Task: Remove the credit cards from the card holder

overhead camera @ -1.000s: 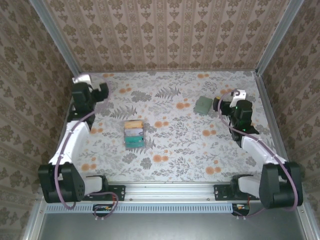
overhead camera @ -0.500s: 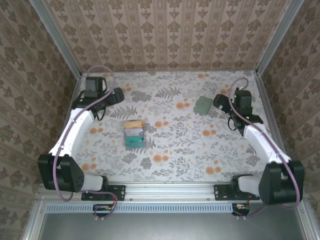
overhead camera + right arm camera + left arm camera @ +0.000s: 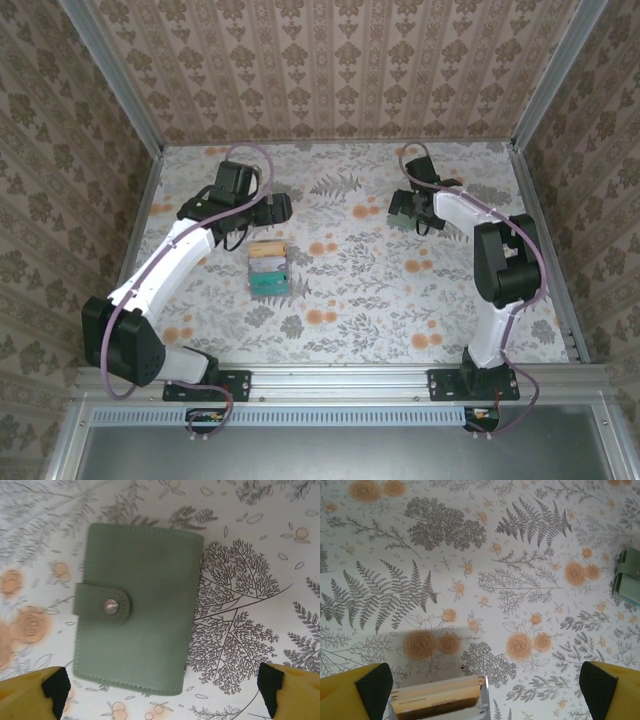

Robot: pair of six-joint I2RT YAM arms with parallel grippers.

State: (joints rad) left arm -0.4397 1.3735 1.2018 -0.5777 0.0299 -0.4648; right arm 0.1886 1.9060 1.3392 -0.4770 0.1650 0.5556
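Card holder (image 3: 137,610) lies flat at the far right of the table (image 3: 350,300), folded and fastened by its snap tab (image 3: 111,607). Right gripper (image 3: 164,687) hangs directly above it, fingers spread wide, nothing held. Left gripper (image 3: 486,687), likewise spread and empty, hangs over the far edge of the stacked credit cards (image 3: 268,268) at mid-table. Risk noted: with the tab fastened, a pinch on so thin a holder may merely skid it, or lift it still shut.

Floral table (image 3: 380,300) bears card holder (image 3: 137,625) and stacked credit cards (image 3: 268,268).
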